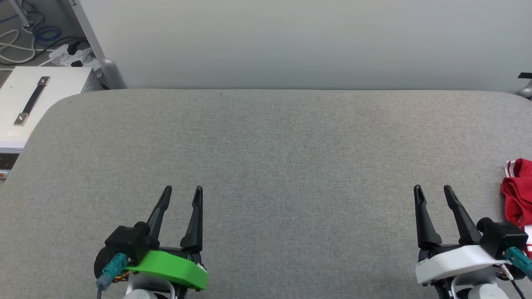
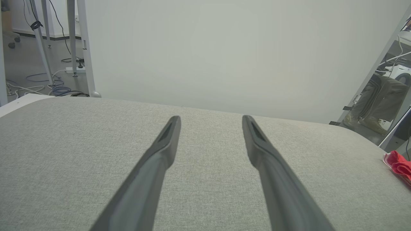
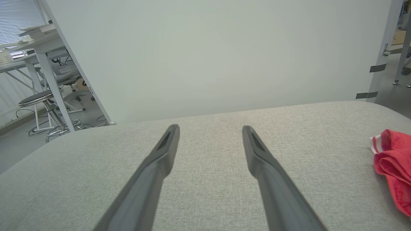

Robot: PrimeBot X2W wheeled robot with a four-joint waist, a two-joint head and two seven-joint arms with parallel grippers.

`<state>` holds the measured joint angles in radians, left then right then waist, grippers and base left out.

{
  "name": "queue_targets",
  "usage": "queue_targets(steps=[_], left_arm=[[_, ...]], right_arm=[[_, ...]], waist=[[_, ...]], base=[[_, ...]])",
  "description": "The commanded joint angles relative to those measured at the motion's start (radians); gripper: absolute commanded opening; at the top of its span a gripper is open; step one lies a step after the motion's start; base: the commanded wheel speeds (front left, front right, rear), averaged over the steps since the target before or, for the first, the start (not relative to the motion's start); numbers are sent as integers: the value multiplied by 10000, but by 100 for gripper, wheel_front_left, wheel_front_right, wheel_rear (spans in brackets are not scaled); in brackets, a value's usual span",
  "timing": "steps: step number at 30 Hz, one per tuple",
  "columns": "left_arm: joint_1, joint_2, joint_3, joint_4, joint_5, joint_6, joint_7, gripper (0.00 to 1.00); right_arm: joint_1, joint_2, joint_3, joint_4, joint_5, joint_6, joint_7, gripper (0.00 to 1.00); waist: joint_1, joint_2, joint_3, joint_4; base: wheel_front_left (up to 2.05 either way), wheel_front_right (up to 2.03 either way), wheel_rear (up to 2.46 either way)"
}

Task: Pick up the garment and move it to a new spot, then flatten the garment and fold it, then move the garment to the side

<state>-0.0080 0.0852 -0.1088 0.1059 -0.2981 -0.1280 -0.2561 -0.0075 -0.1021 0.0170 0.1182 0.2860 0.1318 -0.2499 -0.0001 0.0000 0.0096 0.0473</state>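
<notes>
"While the left gripper (image 1: 183, 189) and the right gripper (image 1: 432, 188) stood spread and empty above the worktop (image 1: 266, 145), where was the garment (image 1: 517, 195)?"

"It lay bunched at the worktop's right edge, beside the right gripper and apart from it. That gripper probably had to swing outward, pinch a raised fold rather than flat cloth, and lift fully clear before carrying inward."

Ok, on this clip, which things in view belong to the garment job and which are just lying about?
Belongs to the job: grey table; garment, bunched at its right edge; left tool and right tool, both open, empty.
Lying about: white box with black handle; power strip and cables on the floor; stool.
</notes>
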Motion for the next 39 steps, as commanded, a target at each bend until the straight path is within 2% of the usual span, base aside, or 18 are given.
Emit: queue_targets(steps=[1, 7, 8, 39], left_arm=[[139, -79, -3, -3, 35, -27, -57, 100], [101, -98, -6, -85, -13, -27, -57, 100], [14, -39, -24, -91, -23, 1, 1, 0], [24, -92, 218, -316, 672, 296, 603, 0]], right_arm=[[-93, 20, 46, 32, -20, -11, -60, 100], [-137, 28, 67, 46, -39, -11, -67, 100], [-13, 2, 52, 40, -7, 0, -10, 0], [13, 118, -2, -243, -663, -3, 570, 0]], waist=[[1, 0, 9, -9], [1, 0, 25, -17], [1, 0, 25, -19], [1, 0, -2, -123]], base=[[0, 0, 0], [0, 0, 0], [0, 0, 0], [0, 0, 0]])
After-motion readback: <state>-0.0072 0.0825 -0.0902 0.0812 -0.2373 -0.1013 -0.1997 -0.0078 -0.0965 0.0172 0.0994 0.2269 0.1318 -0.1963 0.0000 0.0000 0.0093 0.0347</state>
